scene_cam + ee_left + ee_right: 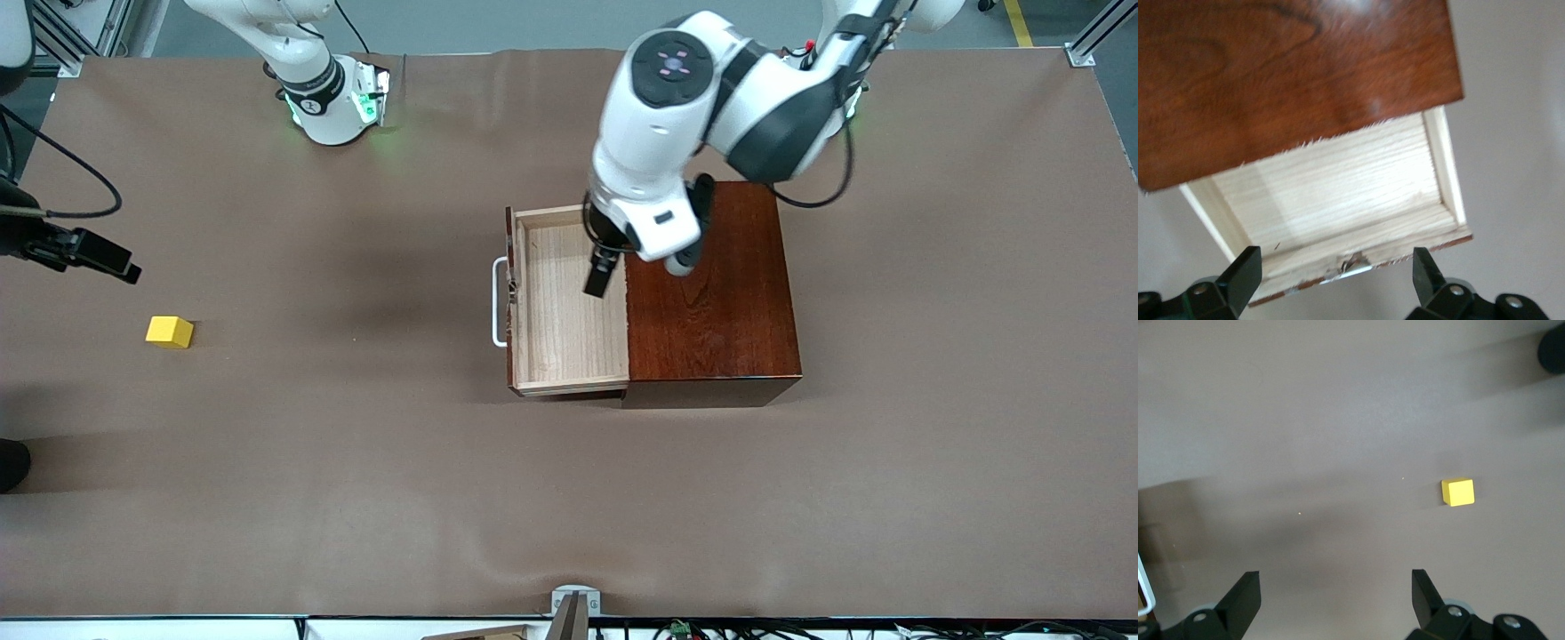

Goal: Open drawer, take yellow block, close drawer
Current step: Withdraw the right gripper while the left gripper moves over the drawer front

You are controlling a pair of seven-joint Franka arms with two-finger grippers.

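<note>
The drawer (569,329) of the dark reddish-brown box (711,302) is pulled open toward the right arm's end, and its pale wood inside (1345,187) is bare. Its white loop handle (496,302) sticks out from the front panel. My left gripper (605,267) hangs over the open drawer, open (1335,283), with nothing between its fingers. The yellow block (169,332) lies on the table toward the right arm's end, well away from the drawer. My right gripper (1335,587) shows in the front view and its wrist view, open and empty, high over bare table with the yellow block (1458,492) ahead of it.
A brown mat (569,498) covers the table. My black right gripper, with cables (84,252), reaches in at the right arm's end, farther from the front camera than the block. A dark object (11,462) sits at that same edge, nearer. The handle's tip (1143,590) shows in the right wrist view.
</note>
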